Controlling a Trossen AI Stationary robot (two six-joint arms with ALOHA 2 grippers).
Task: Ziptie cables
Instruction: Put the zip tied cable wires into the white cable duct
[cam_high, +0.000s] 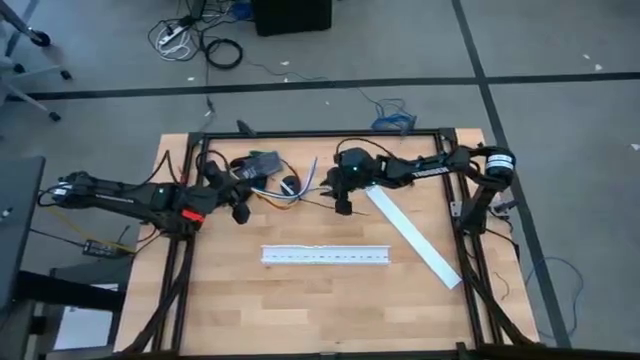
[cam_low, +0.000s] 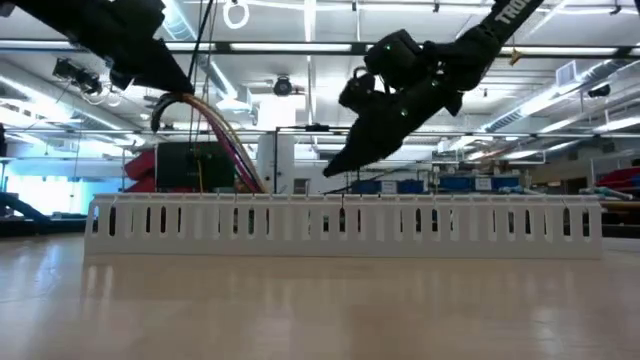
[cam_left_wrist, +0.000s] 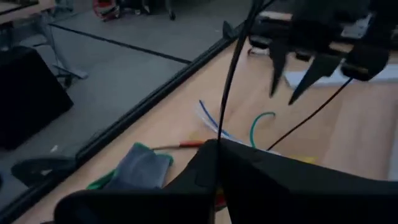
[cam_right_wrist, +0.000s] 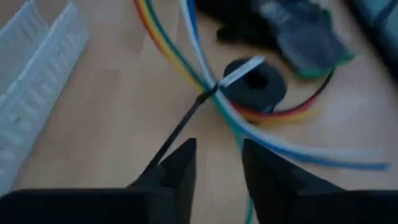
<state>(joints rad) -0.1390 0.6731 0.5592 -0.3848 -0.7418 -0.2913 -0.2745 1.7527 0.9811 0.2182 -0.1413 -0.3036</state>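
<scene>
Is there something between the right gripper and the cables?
Yes, the ziptie. The right gripper hangs open just above the cables, with bare table between. The ziptie lies there too, reaching the bundle.

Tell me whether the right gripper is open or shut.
Open. In the right wrist view the right gripper shows bare table between its two fingers, which hover over the cables and the ziptie without clamping either.

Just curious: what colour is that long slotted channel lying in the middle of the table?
White; the slotted channel shows best in the low view.
</scene>
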